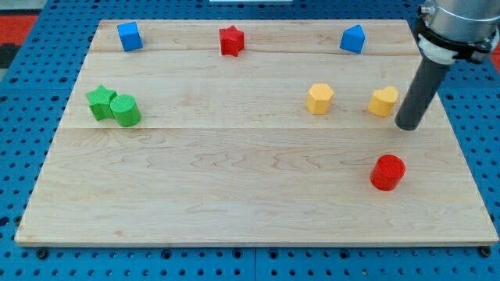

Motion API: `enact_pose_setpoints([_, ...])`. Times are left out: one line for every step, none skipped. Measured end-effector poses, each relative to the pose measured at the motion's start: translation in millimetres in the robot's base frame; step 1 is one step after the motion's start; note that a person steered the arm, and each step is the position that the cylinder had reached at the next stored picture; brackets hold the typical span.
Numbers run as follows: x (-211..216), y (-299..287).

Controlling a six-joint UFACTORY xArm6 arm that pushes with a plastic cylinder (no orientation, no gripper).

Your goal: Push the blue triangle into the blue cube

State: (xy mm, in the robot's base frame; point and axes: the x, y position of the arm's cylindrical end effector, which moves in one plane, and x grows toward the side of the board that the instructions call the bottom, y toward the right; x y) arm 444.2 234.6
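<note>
Up near the view's top right, the blue triangle (352, 39) is sitting on the wooden board (234, 187), well apart from the blue cube (129, 36) lying at the top left. With no fingers to open or close, my tip (407, 125) is resting just beside the yellow heart (383, 101), on its right, below the triangle. A yellow hexagon (319, 98) is sitting left of the heart and a red cylinder (387, 172) below the tip.
</note>
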Motion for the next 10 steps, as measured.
enact_pose_setpoints([-43, 18])
enact_pose_setpoints([-55, -40])
enact_pose_setpoints([-50, -82])
enact_pose_setpoints([-67, -39])
enact_pose_setpoints([-126, 18])
enact_pose_setpoints([-169, 18])
enact_pose_setpoints([-198, 14])
enact_pose_setpoints([-209, -36])
enact_pose_setpoints([-210, -138])
enact_pose_setpoints([-170, -205])
